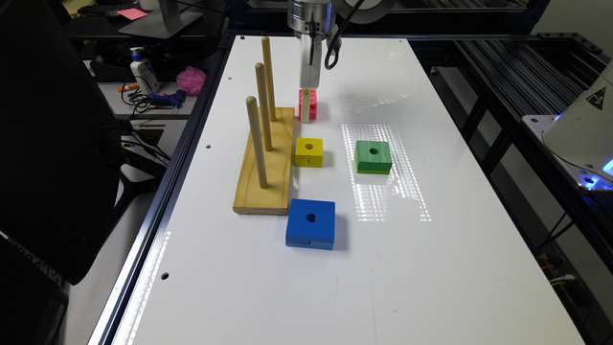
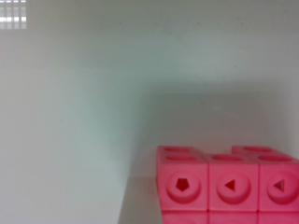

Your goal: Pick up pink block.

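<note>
Blue block (image 1: 310,224) nearest; pink block (image 1: 312,104) beyond yellow block (image 1: 309,152), under gripper (image 1: 306,112). Judged light, rigid; grip flat sides. Jaws' state untellable.

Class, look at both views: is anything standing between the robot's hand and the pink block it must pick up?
Nothing visible does. The hand is right at the pink block; the wooden peg board and yellow block stand off to the side.
</note>
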{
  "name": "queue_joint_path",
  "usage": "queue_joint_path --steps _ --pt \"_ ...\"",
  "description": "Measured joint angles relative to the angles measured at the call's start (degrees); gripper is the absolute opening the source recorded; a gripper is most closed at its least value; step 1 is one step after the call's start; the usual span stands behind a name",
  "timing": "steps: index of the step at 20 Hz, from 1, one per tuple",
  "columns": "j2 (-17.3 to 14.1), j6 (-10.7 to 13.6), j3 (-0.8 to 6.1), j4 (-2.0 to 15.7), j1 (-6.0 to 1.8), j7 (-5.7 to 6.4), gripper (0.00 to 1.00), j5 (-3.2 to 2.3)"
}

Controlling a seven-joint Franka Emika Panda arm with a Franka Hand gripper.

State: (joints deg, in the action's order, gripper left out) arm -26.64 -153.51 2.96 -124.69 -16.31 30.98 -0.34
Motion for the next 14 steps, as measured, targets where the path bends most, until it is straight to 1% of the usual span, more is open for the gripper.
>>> queue_joint_path --steps 5,9,14 --pt "2.2 2.2 0.00 -0.02 0.00 0.00 0.00 0.00" --pt "6.1 6.4 0.00 -0.07 0.00 0.03 0.00 0.01" --pt "10.0 10.3 0.00 -0.11 0.00 0.06 0.00 0.02"
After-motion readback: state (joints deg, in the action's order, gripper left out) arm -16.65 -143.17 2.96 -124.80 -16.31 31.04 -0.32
